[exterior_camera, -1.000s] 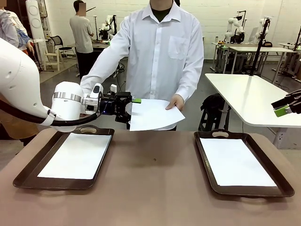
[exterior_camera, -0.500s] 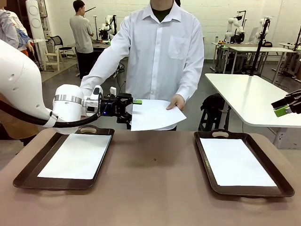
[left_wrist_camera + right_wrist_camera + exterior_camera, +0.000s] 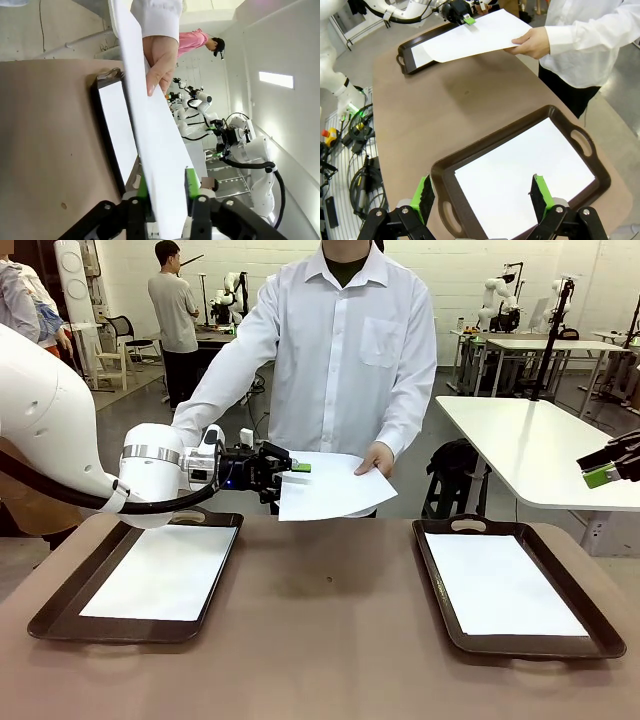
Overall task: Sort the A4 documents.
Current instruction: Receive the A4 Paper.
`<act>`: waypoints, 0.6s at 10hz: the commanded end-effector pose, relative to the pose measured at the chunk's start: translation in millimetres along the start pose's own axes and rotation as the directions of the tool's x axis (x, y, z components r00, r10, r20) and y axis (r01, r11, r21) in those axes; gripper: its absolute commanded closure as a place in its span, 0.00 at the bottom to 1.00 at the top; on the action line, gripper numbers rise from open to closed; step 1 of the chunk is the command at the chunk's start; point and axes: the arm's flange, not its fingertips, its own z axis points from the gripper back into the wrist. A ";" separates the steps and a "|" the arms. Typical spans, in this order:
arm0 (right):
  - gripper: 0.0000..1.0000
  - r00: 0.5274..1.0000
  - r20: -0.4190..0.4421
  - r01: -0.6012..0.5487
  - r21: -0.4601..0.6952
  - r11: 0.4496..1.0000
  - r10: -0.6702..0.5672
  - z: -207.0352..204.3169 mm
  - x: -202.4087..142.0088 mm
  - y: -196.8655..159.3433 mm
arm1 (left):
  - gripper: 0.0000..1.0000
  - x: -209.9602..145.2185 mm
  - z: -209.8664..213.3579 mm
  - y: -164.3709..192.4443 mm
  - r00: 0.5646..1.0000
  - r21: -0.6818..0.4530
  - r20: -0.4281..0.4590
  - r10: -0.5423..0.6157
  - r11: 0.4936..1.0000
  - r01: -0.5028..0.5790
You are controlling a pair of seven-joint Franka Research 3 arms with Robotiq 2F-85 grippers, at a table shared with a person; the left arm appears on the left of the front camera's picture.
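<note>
A person across the table holds out a white A4 document [image 3: 335,485] by its right edge with one hand [image 3: 375,457]. My left gripper [image 3: 292,471] is closing on that sheet's left edge. In the left wrist view the sheet [image 3: 150,125] runs edge-on between my green pads [image 3: 143,186], with the hand [image 3: 160,65] at its far end. Another sheet [image 3: 165,570] lies in the left brown tray [image 3: 60,618], and one more [image 3: 505,585] in the right tray [image 3: 520,645]. My right gripper [image 3: 482,192] hangs open above the right tray's sheet [image 3: 520,175]; it also shows at the right edge [image 3: 605,474].
The brown table [image 3: 330,640] lies bare between the two trays. A white table [image 3: 540,445] stands behind on the right. Other people and equipment are farther back in the room.
My left gripper has begun closing from open onto the held-out sheet's left edge and shifted slightly right. The right gripper has not moved.
</note>
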 end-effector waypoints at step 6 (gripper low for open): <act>0.00 1.000 0.000 0.000 0.007 1.000 0.000 -1.5 -0.3 1.0 | 1.00 7.6 3.1 -0.3 0.999 0.017 0.046 0.019 1.000 -0.020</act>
